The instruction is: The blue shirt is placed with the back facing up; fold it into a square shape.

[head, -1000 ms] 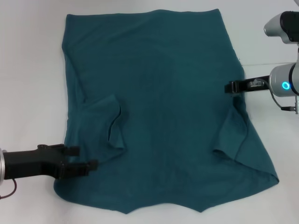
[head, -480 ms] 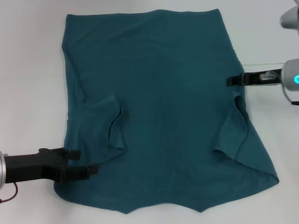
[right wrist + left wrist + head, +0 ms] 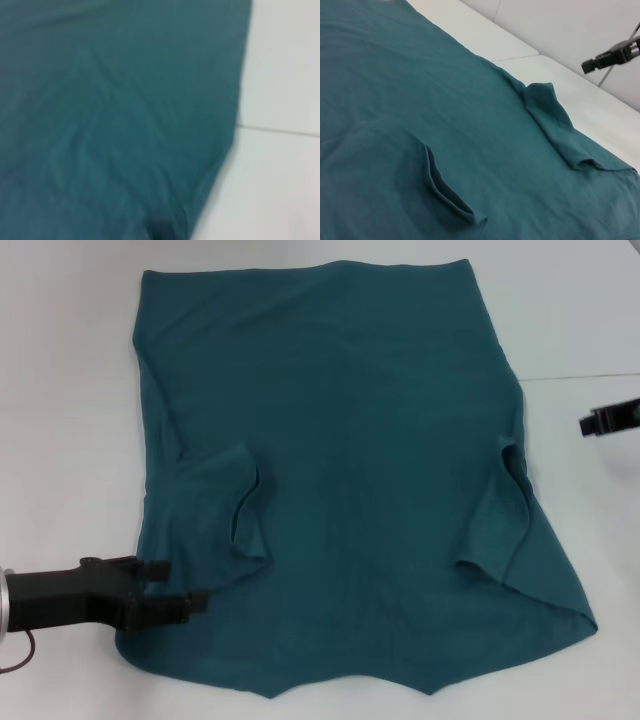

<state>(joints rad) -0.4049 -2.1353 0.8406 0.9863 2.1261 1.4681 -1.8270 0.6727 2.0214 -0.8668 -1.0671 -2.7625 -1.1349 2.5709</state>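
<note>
Blue shirt (image 3: 340, 460) lies spread flat on the white table (image 3: 60, 390), plain side up, filling most of the head view. Both short sleeves are folded inward onto the body: one on the robot's left (image 3: 225, 510), one on the right (image 3: 500, 520). The hem edge sits far from the robot, the shoulder end near.

Left claw (image 3: 175, 585) is low at the near-left corner of the shirt, its dark fingers (image 3: 185, 602) reaching over the cloth edge just below the folded left sleeve. Fingers parted, one above the other with a gap between; no fabric visibly pinched.

Right claw (image 3: 610, 421) is at the right edge of the head view, over bare table, apart from the shirt's right side. Only the dark tip shows; cannot tell whether it is clenched or released. It also shows far off in the left wrist view (image 3: 612, 54).

A thin seam line (image 3: 580, 375) crosses the table on the right.
</note>
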